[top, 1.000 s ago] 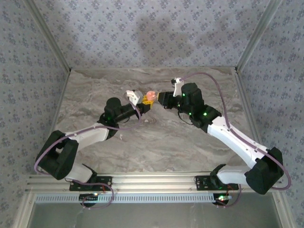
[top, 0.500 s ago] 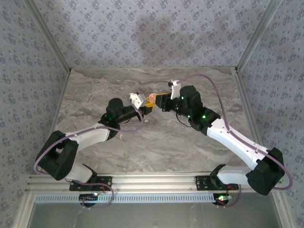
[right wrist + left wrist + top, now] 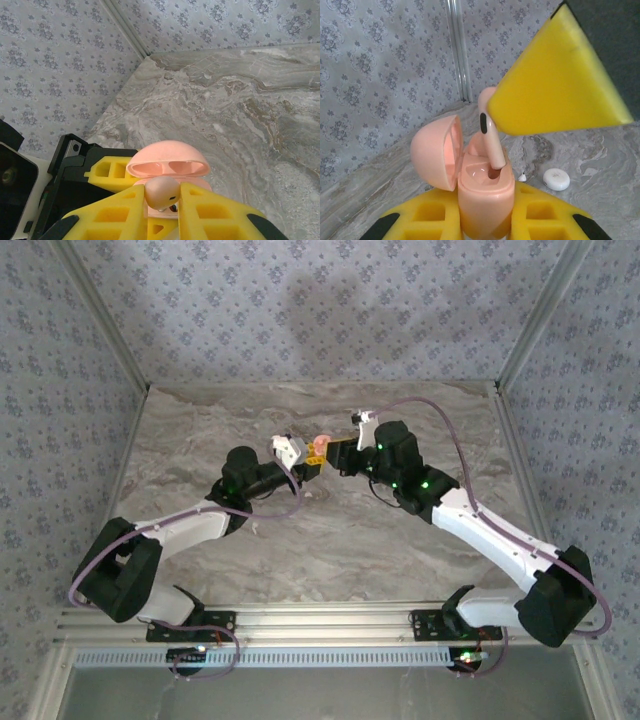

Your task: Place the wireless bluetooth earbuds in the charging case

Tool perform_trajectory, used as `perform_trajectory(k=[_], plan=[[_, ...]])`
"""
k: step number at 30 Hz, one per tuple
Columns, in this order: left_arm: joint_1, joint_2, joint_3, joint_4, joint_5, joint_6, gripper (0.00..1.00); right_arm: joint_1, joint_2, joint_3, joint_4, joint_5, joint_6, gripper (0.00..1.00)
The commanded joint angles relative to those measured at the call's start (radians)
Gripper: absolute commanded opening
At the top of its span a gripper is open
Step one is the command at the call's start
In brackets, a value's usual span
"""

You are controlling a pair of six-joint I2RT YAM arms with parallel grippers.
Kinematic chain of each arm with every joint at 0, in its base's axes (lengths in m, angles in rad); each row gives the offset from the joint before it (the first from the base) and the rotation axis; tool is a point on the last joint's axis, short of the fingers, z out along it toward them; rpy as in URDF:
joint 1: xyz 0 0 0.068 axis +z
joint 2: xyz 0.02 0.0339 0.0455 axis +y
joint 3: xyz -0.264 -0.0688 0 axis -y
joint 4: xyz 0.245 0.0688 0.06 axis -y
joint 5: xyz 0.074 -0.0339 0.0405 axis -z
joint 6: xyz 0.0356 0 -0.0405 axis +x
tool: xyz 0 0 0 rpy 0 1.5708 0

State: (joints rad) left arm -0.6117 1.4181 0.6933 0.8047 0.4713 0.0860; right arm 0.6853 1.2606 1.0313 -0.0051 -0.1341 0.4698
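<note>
The left claw (image 3: 487, 216) is pressed onto the lower body of the pink charging case (image 3: 485, 195), one yellow finger on each side, holding it upright above the worktop (image 3: 600, 150). The case's lid (image 3: 437, 155) is swung open to the left in the left wrist view, showing its hollow inside.

The right claw (image 3: 161, 197) pinches the bulb end of a pink earbud (image 3: 490, 142) between its yellow fingers (image 3: 210, 212). In the left wrist view one of those fingers comes in from the upper right as a big yellow wedge and covers the top of the earbud. The earbud's stem slants down and its tip sits at the mouth of the right-hand socket of the case. The left-hand socket beside it looks empty.

From above, the left arm (image 3: 190, 525) and the right arm (image 3: 480, 530) reach inward and the two claws meet over the middle of the grey marbled worktop, well in from its edges.

On the worktop beyond the case lies a round white puck (image 3: 556, 179), and just beside it a tiny whitish piece (image 3: 522, 176), too small to tell what it is
</note>
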Motion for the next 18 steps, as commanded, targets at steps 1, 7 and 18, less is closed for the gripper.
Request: perform_trajectory(k=[1,7,18], plan=[[-0.009,-0.035,0.041,0.030,-0.003,0.008,0.12,0.000,0.006,-0.012,-0.003,0.010,-0.019,0.21],[-0.008,-0.042,0.048,0.026,-0.006,0.011,0.12,-0.004,0.008,-0.020,-0.016,0.007,-0.017,0.21],[-0.008,-0.040,0.059,0.003,-0.002,0.018,0.12,-0.016,0.014,0.010,-0.047,-0.021,-0.020,0.38]])
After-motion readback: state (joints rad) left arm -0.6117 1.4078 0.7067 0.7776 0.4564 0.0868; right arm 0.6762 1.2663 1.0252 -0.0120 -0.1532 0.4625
